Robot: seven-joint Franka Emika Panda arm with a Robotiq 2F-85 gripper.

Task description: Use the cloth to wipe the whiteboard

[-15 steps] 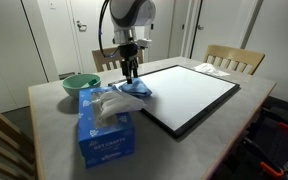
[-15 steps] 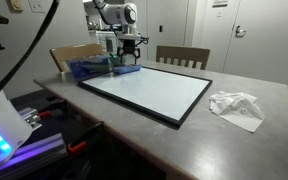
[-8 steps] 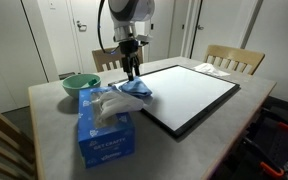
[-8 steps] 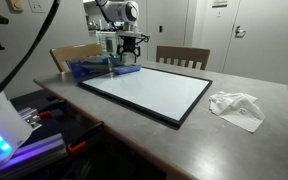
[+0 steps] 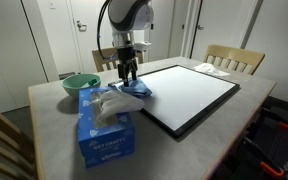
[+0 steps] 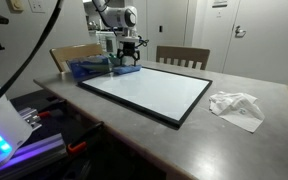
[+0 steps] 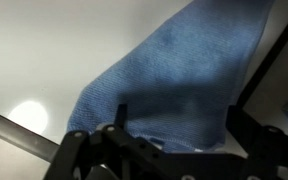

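A blue cloth (image 5: 136, 91) lies bunched at the left corner of the black-framed whiteboard (image 5: 189, 90) on the grey table; both also show in an exterior view, the cloth (image 6: 124, 69) and the board (image 6: 149, 92). My gripper (image 5: 128, 78) hangs straight down over the cloth, fingertips right at it. In the wrist view the cloth (image 7: 174, 70) fills the space between the two wide-spread fingers of the gripper (image 7: 176, 125), over the white board surface (image 7: 44, 50). The jaws stand open, straddling the cloth.
A blue tissue box (image 5: 106, 125) and a green bowl (image 5: 80, 85) stand on the table beside the cloth. A crumpled white paper (image 6: 236, 105) lies past the board's far end. Wooden chairs (image 5: 234, 58) stand at the table's edges.
My gripper has shifted slightly and come down a little onto the cloth. The cloth and whiteboard have not moved.
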